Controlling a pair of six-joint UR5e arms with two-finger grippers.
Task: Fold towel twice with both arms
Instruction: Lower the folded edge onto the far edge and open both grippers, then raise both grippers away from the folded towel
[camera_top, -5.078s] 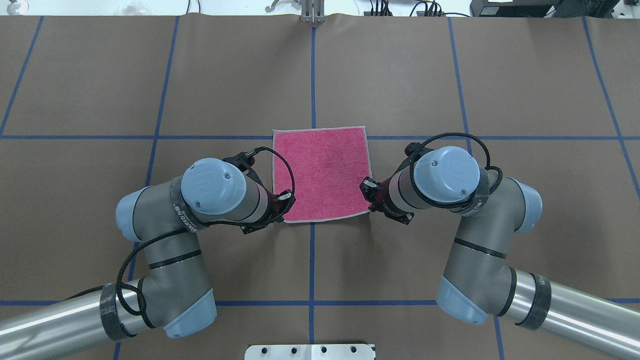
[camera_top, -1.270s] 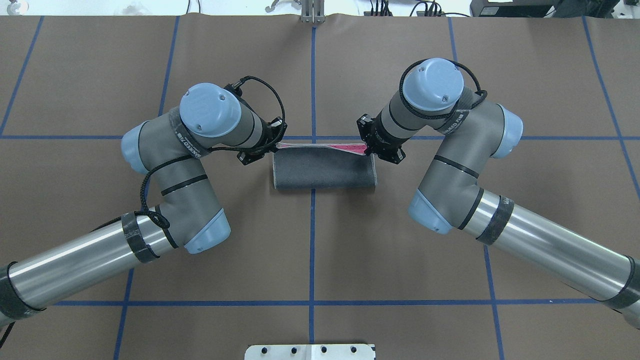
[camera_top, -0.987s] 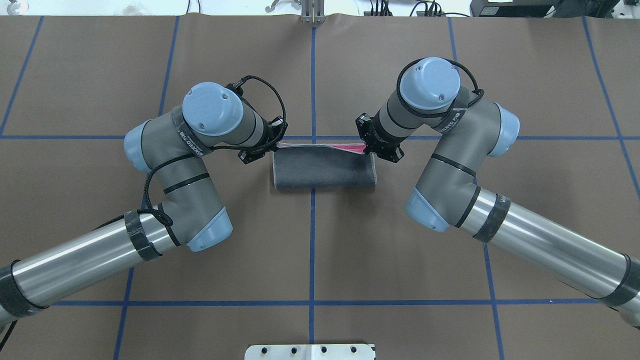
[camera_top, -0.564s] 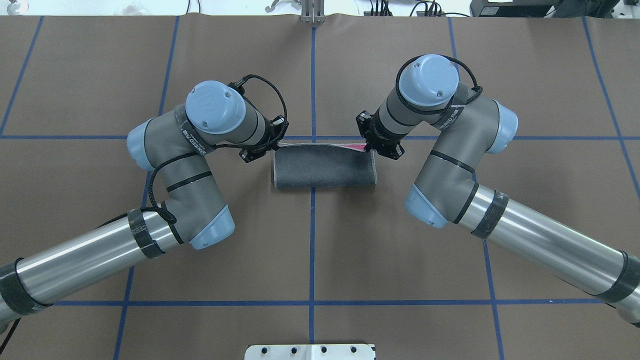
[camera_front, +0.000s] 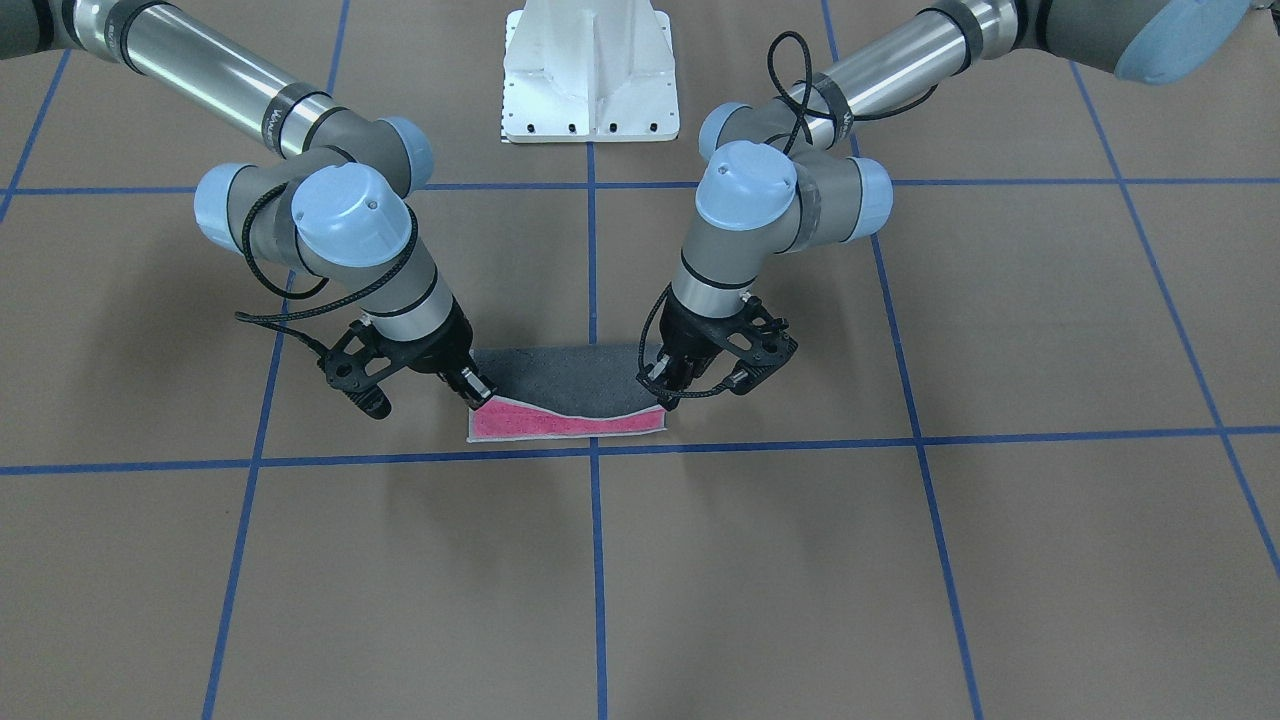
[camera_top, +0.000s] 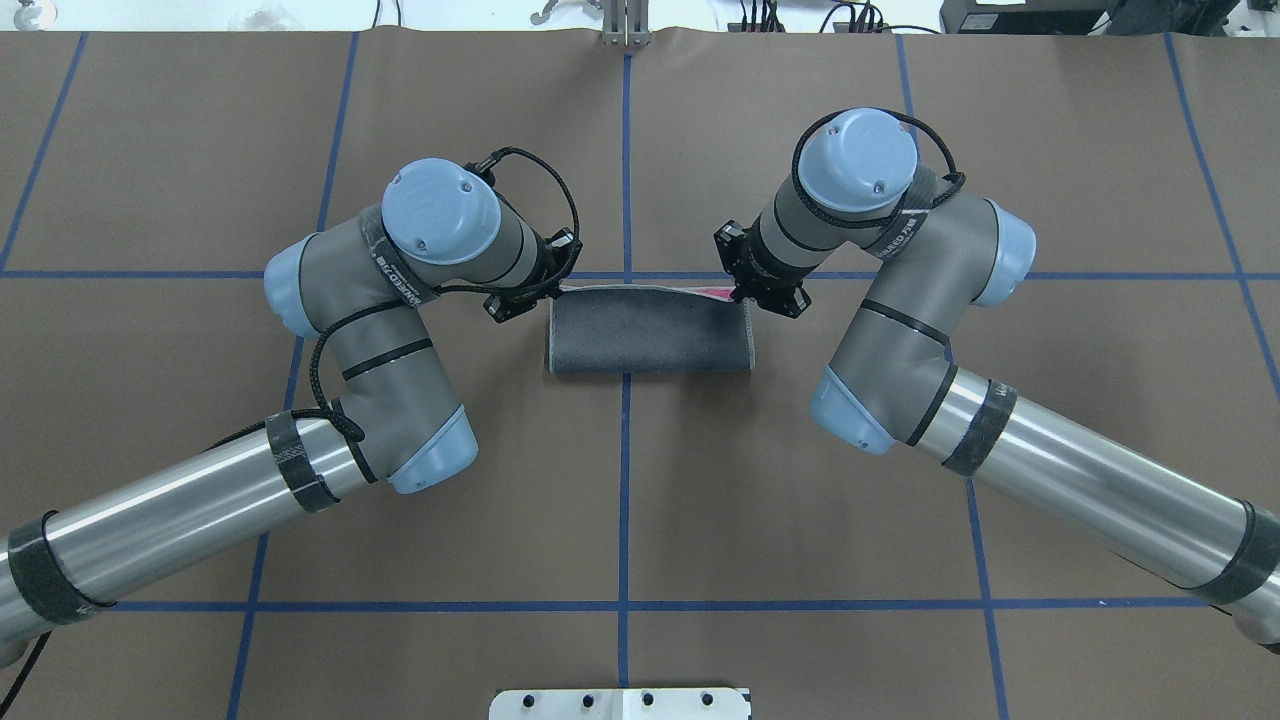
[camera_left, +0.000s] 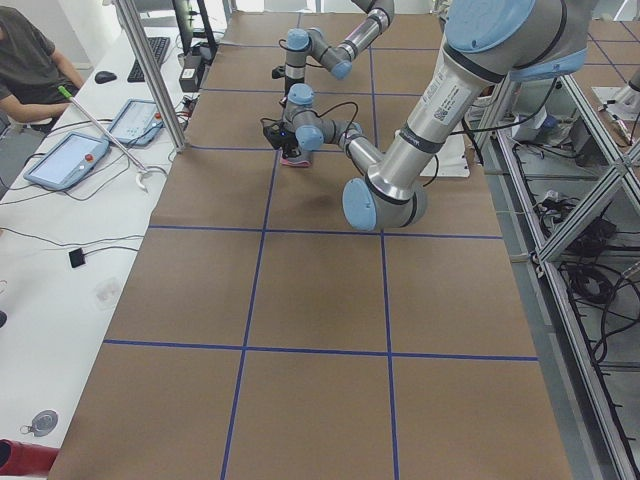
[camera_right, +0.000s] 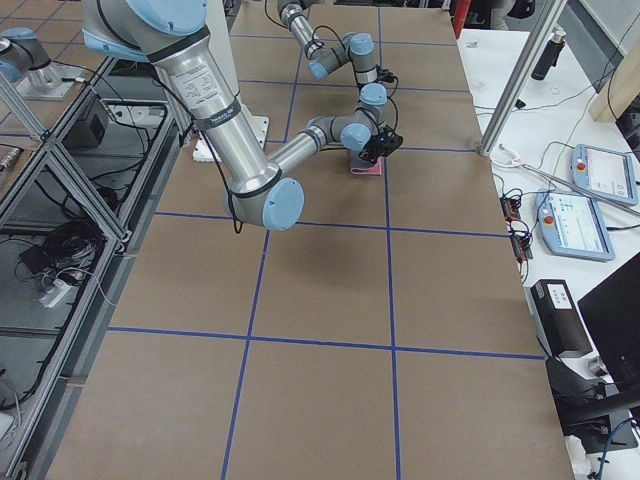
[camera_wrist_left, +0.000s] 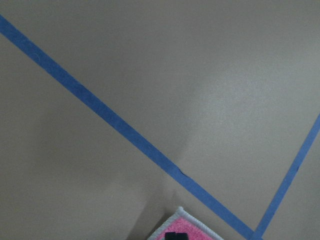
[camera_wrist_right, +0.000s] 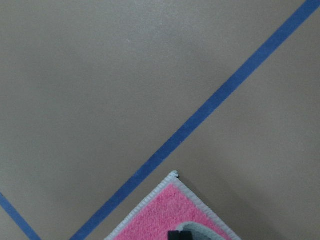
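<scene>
We work at a broad brown paper-covered table (camera_top: 200, 150) ruled with blue tape lines (camera_top: 625, 500). Our silver-grey tubular left arm (camera_top: 380, 300) and right arm (camera_top: 900, 300) reach in from either side. Between them, at the table's centre, lies the small terry towel (camera_top: 648, 335), doubled over with its dark grey face up and a pink strip showing along its far edge. The left claw (camera_front: 662, 393) and right claw (camera_front: 478, 393) each pinch a carried corner just above that edge. We judge the first fold nearly done. The next move calls for lowering the corners, matching the edges and letting go.
</scene>
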